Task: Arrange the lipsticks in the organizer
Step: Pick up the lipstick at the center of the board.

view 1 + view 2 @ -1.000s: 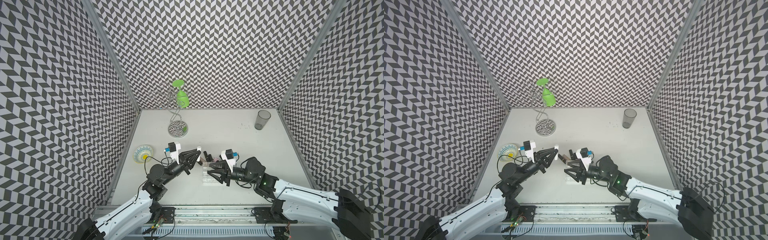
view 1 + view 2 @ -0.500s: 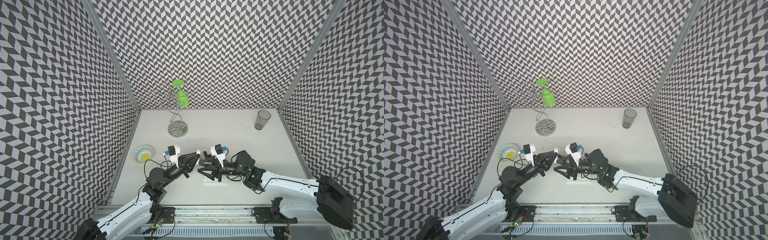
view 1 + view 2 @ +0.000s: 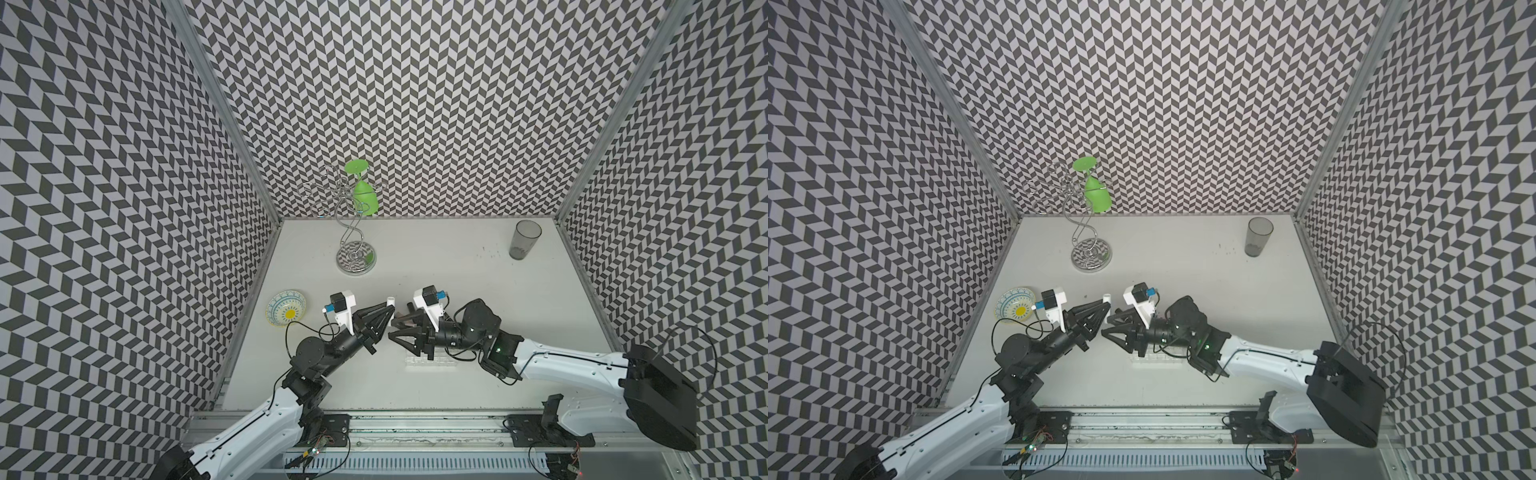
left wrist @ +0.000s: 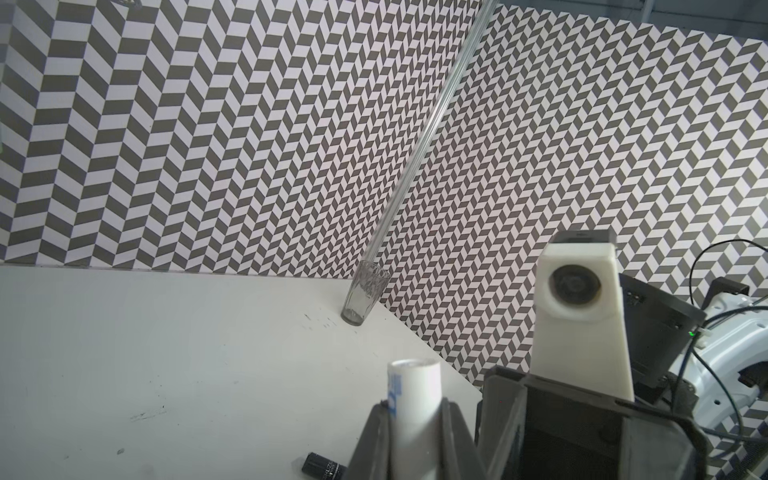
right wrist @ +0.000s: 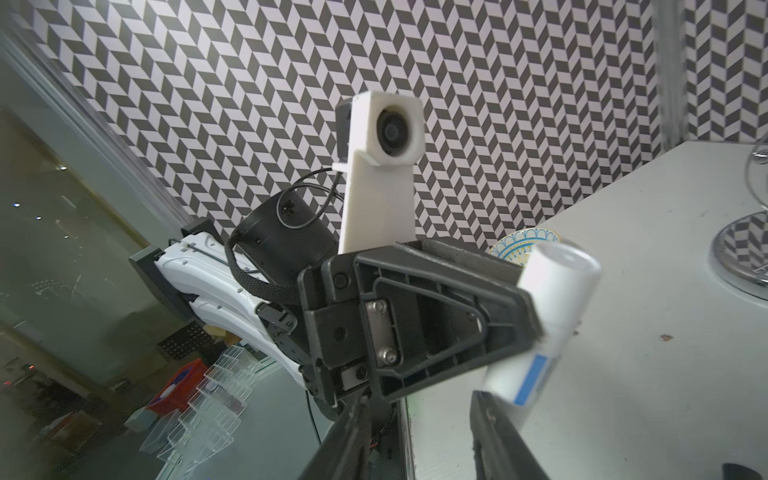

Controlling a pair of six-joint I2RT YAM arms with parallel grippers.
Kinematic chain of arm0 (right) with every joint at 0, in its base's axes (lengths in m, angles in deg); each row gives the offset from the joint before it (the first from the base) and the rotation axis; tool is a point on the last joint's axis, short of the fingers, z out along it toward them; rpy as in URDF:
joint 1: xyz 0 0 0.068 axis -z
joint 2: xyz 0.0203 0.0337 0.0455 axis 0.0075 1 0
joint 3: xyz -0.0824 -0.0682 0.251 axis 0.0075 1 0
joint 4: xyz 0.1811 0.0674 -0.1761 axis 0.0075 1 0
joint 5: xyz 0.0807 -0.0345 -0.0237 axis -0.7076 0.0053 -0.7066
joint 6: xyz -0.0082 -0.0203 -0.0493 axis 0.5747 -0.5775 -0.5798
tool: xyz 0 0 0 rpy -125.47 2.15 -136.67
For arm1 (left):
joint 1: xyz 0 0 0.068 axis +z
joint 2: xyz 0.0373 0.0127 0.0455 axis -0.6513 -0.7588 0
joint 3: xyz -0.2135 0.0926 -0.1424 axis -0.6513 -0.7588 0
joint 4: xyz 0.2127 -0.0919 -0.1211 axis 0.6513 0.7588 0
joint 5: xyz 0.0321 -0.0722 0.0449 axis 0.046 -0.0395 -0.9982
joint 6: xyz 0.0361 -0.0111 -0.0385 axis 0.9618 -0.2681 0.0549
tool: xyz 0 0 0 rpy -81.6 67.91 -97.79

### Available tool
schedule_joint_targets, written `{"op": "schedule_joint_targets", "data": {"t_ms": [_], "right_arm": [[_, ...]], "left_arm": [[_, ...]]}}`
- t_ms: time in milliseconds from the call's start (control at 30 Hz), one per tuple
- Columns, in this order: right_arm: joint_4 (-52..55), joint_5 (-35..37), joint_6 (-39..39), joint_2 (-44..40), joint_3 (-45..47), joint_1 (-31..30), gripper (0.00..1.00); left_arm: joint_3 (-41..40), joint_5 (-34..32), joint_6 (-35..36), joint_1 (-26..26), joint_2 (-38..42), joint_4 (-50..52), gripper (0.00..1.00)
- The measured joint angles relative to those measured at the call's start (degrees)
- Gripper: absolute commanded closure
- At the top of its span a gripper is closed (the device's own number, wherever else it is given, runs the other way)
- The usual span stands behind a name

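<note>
White-capped lipstick [image 3: 390, 300] is clamped in the left gripper's [image 3: 387, 312] jaws, up off the worktop [image 3: 457, 291], and the right gripper's [image 3: 391, 329] half-spread, empty jaws crowd its lower end, so a mistimed swap probably drops it short of the clear organizer [image 3: 415, 360] under that arm.

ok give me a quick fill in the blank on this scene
The left gripper is shut on a ___ lipstick. The right gripper faces it with jaws ___. A ___ wine glass hangs upside down on the wire rack.
Missing: white; open; green.
</note>
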Motion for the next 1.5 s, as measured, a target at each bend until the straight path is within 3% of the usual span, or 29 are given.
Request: {"op": "schedule_joint_targets", "data": {"t_ms": [167, 400, 633, 833, 967, 1100, 1200, 1500], "right_arm": [[1.84, 3.63, -0.02, -0.15, 0.13, 0.59, 0.56], [2.29, 2.40, 0.00, 4.57, -2.69, 0.59, 0.57], [1.42, 1.38, 0.26, 6.47, -3.52, 0.57, 0.69], [1.60, 1.01, 0.63, 6.49, -3.63, 0.61, 0.87], [5.68, 0.94, 0.39, 6.12, -4.17, 0.24, 0.87], [12.00, 3.06, 0.26, 4.72, -4.79, 0.24, 0.86], [20.33, 7.39, 0.28, 3.30, -5.99, 1.07, 0.86], [51.12, 16.94, 0.68, -0.13, -17.03, 1.49, 0.85]], "left_arm": [[0.00, 0.66, 0.00, -0.42, 1.03, -0.26, 1.00], [0.00, 1.46, 0.09, -0.42, -0.37, -0.28, 1.00], [0.00, 1.49, 0.13, -0.42, -0.57, -0.22, 1.00], [-0.44, 1.05, 0.74, -0.39, 0.57, 0.04, 0.99], [-2.51, 1.07, 0.59, -0.42, 2.16, -0.22, 0.84], [-3.45, 1.07, 1.03, -0.39, 3.72, 1.22, 0.36], [-3.45, 0.26, 1.31, -0.42, 6.60, 2.40, 0.09], [-3.45, -8.85, 2.40, -0.44, 19.28, 13.25, 0.07]]}}
